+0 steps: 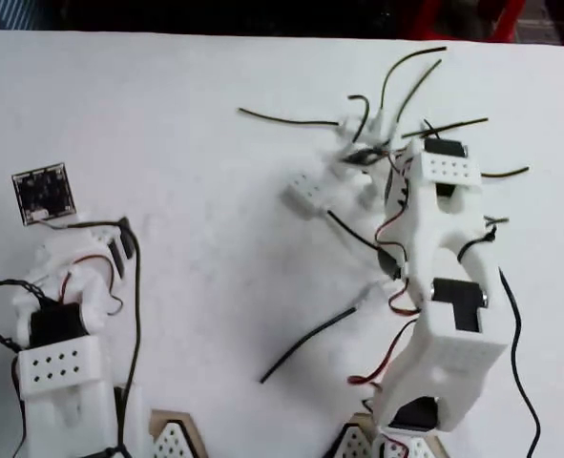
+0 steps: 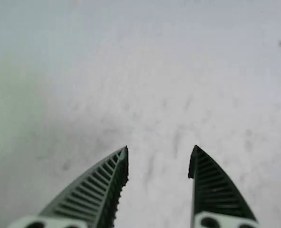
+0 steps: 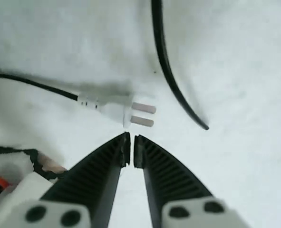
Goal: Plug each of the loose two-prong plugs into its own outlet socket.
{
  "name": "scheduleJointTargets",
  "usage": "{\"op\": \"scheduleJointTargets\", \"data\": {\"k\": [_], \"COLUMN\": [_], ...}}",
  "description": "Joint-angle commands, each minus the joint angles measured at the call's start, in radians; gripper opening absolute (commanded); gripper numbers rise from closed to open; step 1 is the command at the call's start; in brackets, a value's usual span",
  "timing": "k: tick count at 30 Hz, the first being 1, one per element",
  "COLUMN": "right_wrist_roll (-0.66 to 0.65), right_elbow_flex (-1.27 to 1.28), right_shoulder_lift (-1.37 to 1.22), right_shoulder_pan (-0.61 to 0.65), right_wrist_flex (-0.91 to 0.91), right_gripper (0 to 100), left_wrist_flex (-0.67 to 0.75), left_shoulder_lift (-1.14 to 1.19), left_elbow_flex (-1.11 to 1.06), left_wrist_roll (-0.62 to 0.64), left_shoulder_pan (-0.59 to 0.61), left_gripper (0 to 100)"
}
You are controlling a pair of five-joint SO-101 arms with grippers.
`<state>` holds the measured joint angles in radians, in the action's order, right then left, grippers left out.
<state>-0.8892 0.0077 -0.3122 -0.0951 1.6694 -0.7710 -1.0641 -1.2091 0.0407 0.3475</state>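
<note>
A white two-prong plug [image 3: 112,107] on a thin black cord lies flat on the table, its prongs [image 3: 143,114] bare. My right gripper [image 3: 131,140] is shut just short of it, holding nothing. From above, the right gripper [image 1: 358,158] sits among several white plugs [image 1: 385,122] with black cords, beside a white outlet block [image 1: 307,194]. Another plug [image 1: 363,297] lies loose mid-table, its cord running toward the front. My left gripper [image 2: 159,159] is open over bare white table; seen from above, the left gripper [image 1: 117,239] is at the far left, well away from the plugs.
A thick black cord end [image 3: 171,76] lies past the plug in the right wrist view. A small black square board [image 1: 43,193] sits at the left, just beyond the left arm. Black cords [image 1: 305,343] cross the table's middle and right. The right arm's wires [image 1: 391,224] hang by the plugs.
</note>
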Motion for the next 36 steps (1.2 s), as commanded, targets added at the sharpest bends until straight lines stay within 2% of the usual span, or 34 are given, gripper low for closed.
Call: {"op": "scheduleJointTargets", "data": {"k": [1,4,11,19,29,36], "right_wrist_roll": [-0.092,-0.18,-0.322,-0.635,-0.638,-0.554], "right_elbow_flex": [-0.026,0.057,0.336,0.628,0.779,0.853], "right_shoulder_lift": [0.143,0.252,0.437,0.496,0.49,0.49], "right_shoulder_pan": [-0.015,-0.012,-0.008,0.035,0.147,0.151], "right_wrist_flex": [0.031,0.024,-0.193,-0.401,-0.605,-0.714], "right_gripper": [2.2,5.1,25.6,27.2,27.2,24.0], "left_wrist_flex": [0.021,0.021,0.021,0.021,0.021,0.021], "left_shoulder_lift": [-0.019,-0.019,-0.019,-0.019,-0.019,-0.019], "left_elbow_flex": [0.008,0.008,0.008,0.008,0.008,0.008], "left_wrist_roll": [0.0,0.0,0.0,0.0,0.0,0.0], "left_shoulder_pan": [0.007,0.007,0.007,0.007,0.007,0.007], "left_gripper": [21,21,21,21,21,21]}}
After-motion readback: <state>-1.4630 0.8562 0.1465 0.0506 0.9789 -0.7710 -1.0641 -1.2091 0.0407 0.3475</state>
